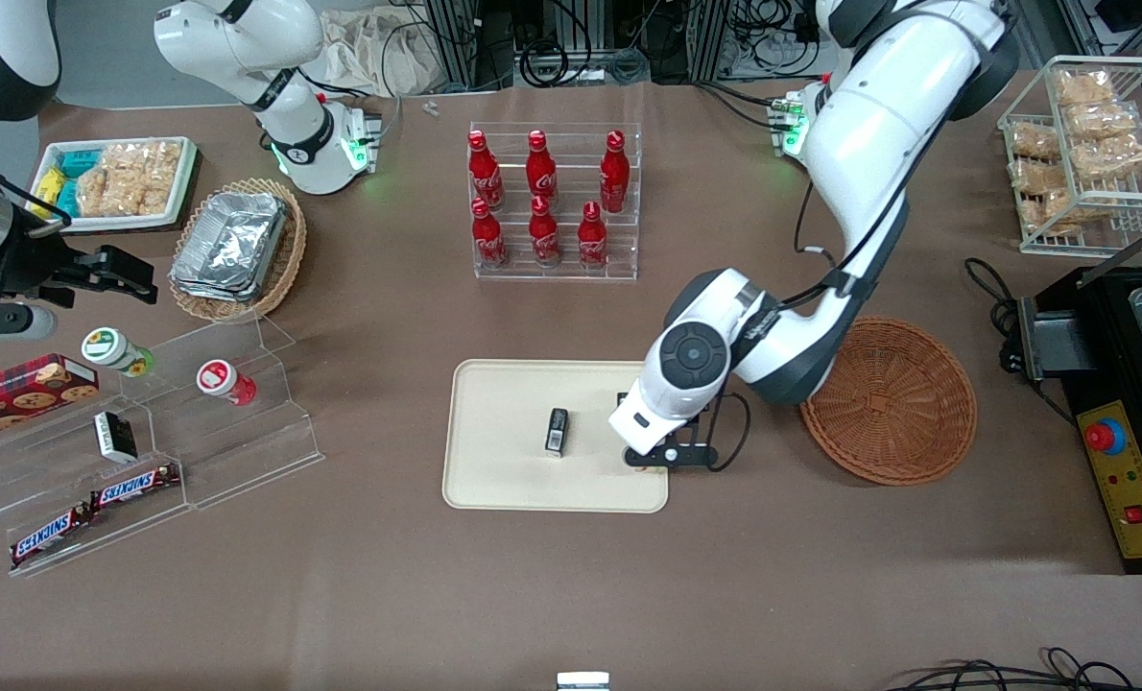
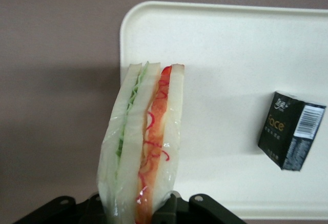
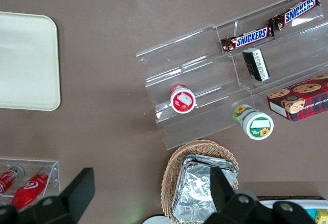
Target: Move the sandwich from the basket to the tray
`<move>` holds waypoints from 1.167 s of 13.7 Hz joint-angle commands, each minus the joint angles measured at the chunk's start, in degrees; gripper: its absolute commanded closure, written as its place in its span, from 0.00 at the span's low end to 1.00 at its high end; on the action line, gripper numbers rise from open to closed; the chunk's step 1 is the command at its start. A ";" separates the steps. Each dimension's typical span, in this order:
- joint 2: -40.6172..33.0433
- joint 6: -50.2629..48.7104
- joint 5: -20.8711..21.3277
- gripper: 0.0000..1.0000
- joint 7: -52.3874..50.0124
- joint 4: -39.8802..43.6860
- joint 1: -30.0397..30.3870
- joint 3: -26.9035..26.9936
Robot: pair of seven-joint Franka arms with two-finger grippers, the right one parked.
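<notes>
The gripper [image 2: 138,208] pinches the clear-wrapped triangular sandwich [image 2: 143,142] of pale bread with orange-pink filling, holding it over the edge of the flat cream-beige rectangular tray [image 1: 504,461] at the working arm's end. A small black box [image 1: 557,430] lies on the tray, near the sandwich but apart from it. The round reddish-brown wicker basket [image 1: 892,403] sits on the brown worktop [image 1: 571,585] beside the tray, toward the working arm's end.
</notes>
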 commanded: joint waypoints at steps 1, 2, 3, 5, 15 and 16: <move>3.04 0.54 1.51 1.00 -1.87 2.78 -1.22 0.28; 3.22 0.71 1.60 1.00 -2.31 2.77 -1.65 0.28; 3.92 1.41 1.60 1.00 -2.84 2.86 -1.66 0.28; 4.80 3.52 1.69 0.79 -4.33 2.69 -1.83 0.28; -9.23 -6.73 3.97 0.00 -3.46 1.28 0.62 1.77; -12.22 -9.63 3.97 0.00 -3.46 0.15 1.59 1.69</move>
